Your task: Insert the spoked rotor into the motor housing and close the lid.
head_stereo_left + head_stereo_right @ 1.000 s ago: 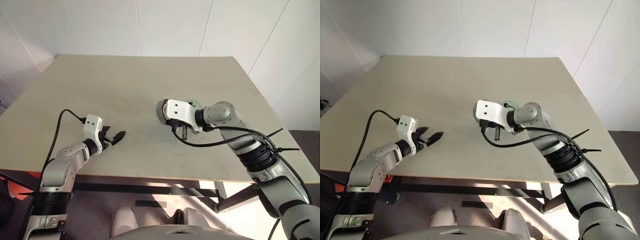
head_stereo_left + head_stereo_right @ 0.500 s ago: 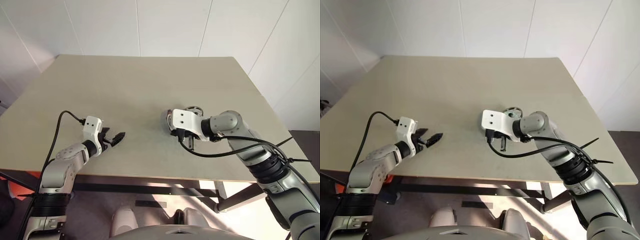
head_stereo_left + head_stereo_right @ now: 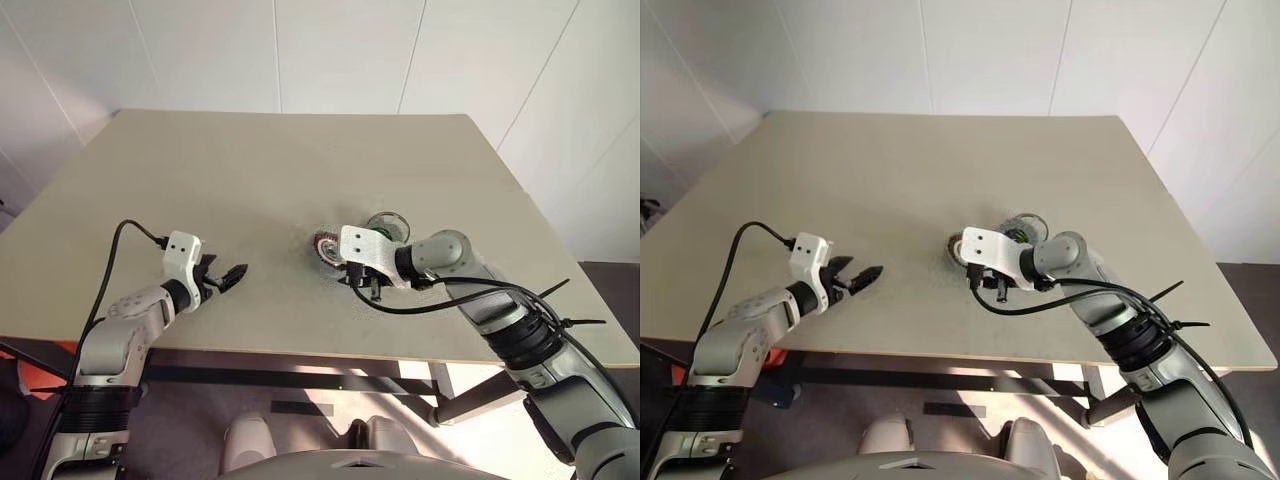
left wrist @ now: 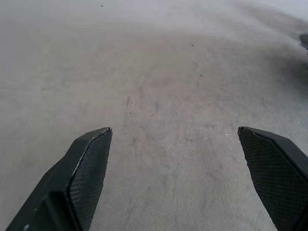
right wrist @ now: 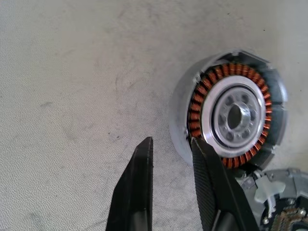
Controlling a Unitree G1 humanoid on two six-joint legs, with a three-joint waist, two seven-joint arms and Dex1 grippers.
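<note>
From my head, I am seeing the matte beige desk [image 3: 250,170] carrying the round silver motor housing [image 3: 325,246], just beside my right pincer [image 3: 368,290]. My left pincer [image 3: 228,276] is hovering well apart, spread wide.

At my right wrist, copper windings are ringing the housing's metal hub; my black textured fingers [image 5: 139,192] are standing slightly parted, one touching its rim.

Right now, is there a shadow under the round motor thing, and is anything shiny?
Right wrist view: the motor housing casts a soft dark shadow on the table beside its rim, and its silver centre ring glints. Left eye view: the table lies evenly lit, with no glare.
</note>
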